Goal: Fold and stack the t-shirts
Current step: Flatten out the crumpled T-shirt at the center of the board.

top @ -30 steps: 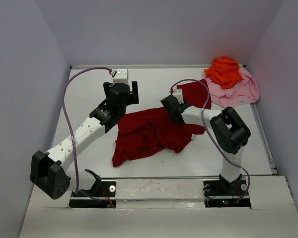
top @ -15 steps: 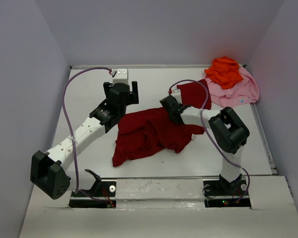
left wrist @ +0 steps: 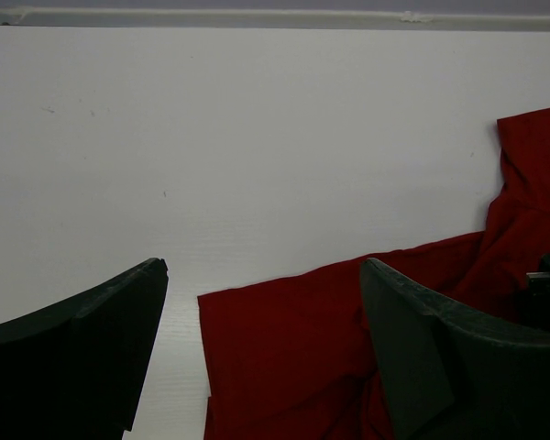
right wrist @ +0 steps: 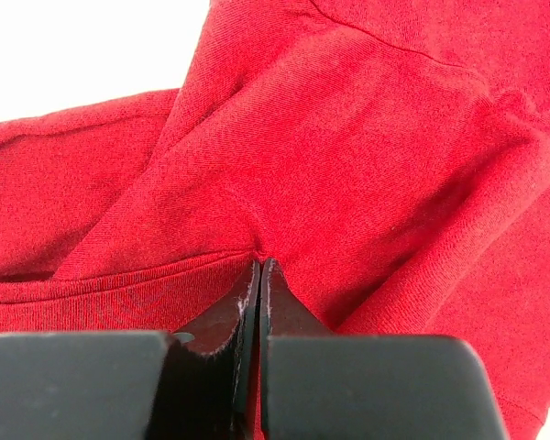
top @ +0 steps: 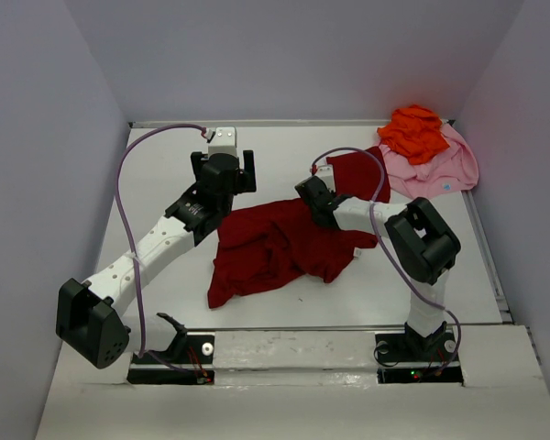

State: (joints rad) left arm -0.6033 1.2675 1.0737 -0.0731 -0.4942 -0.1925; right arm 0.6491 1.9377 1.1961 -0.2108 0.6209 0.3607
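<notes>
The right gripper is clenched on a ridge of the dark red t-shirt, which lies crumpled mid-worktop, a grip seemingly meant to lift the cloth and spread it flat. The left gripper hangs with fingers spread wide over the shirt's far left edge, holding nothing. The orange t-shirt sits heaped on the pink t-shirt in the far right corner, neither folded

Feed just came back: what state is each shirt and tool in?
dark red shirt: crumpled, unfolded.
pink shirt: crumpled, unfolded.
orange shirt: bunched atop pink shirt.
left tool: open, empty.
right tool: shut on dark red shirt.
</notes>
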